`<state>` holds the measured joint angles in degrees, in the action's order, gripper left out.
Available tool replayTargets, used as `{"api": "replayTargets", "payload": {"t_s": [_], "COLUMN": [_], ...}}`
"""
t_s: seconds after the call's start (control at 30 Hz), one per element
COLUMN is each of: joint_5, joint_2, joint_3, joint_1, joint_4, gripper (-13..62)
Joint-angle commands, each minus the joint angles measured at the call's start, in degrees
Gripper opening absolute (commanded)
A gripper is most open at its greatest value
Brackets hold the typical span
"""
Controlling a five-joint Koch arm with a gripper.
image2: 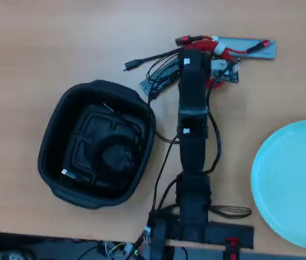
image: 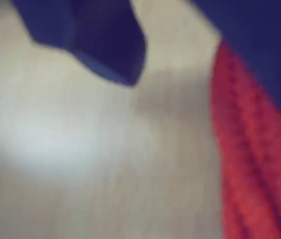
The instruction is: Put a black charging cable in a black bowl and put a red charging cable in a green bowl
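The tool (image: 175, 74) is reaching the red charging cable (image2: 218, 51); grip state unclear. I'm expecting floppy, light loops; I'm aiming near its tie.

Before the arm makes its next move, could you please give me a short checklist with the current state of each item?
1. Black charging cable inside the black bowl: ok.
2. Red charging cable within reach, under the arm's front end: ok.
3. Gripper closed on the red cable: cannot tell; the wrist view is blurred.
4. Green bowl empty and ready: ok.
5. Red cable in the green bowl: not ok, not yet done.
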<state>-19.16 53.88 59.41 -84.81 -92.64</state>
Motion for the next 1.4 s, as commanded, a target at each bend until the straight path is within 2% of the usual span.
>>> {"api": "replayTargets", "payload": {"t_s": [0.0, 0.1, 0.2, 0.5, 0.73, 0.93, 1.13, 1.37], "joint_5": [-0.4, -0.4, -1.0, -3.0, -3.0, -3.3, -3.1, -3.2], "joint_2": [1.1, 1.1, 1.1, 3.2, 23.3, 36.3, 45.4, 47.5], "joint_3": [-3.8, -4.0, -4.0, -4.1, -5.5, -5.0, -5.1, -4.9], "joint_1": [-0.4, -0.4, -0.5, -1.5, -0.7, -0.3, -1.9, -14.6], "joint_4": [-0.6, -0.4, -0.4, -0.7, -0.1, -0.5, -0.4, -0.7], "gripper": [12.9, -9.5, -5.3, -6.8, -6.8, -6.8, -6.8, -6.9]}}
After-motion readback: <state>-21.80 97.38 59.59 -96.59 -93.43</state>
